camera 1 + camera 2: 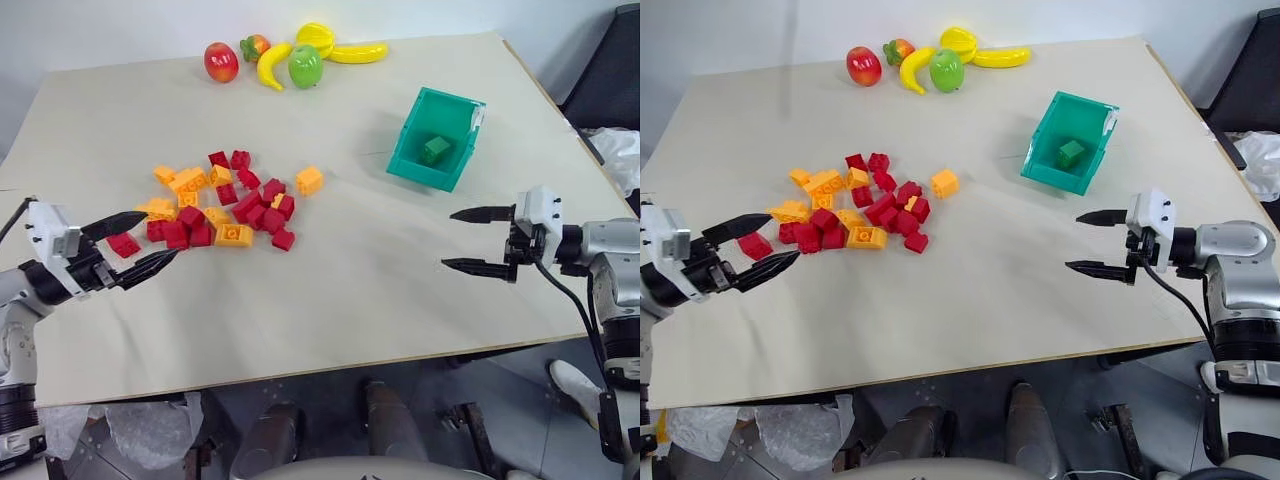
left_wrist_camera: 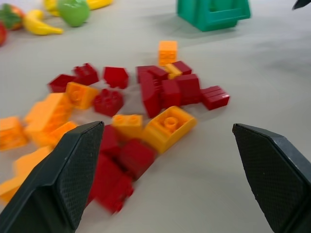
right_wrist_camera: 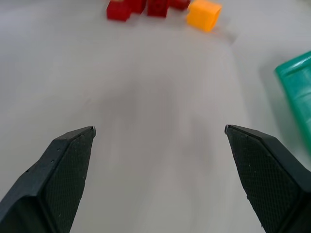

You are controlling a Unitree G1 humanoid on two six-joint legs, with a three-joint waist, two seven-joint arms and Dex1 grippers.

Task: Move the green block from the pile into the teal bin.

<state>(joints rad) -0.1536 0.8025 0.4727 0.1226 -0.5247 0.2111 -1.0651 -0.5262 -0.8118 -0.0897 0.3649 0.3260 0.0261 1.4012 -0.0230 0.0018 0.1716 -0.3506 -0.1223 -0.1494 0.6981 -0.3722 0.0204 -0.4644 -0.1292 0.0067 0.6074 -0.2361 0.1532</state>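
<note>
The green block [image 1: 435,150] lies inside the teal bin [image 1: 407,162], which stands on the right half of the table. The pile [image 1: 222,203] of red and orange-yellow bricks spreads over the left middle of the table. My left gripper [image 1: 155,241] is open at the pile's left edge, pointing toward it with nothing between its fingers. My right gripper [image 1: 464,240] is open and empty in front of the bin, a little toward the table's near edge, pointing left.
Toy fruit [image 1: 290,55] sits at the table's far edge: a red apple, a green apple, bananas. The beige table [image 1: 350,280] has bare room between the pile and the bin. One orange brick [image 1: 309,181] lies apart to the pile's right.
</note>
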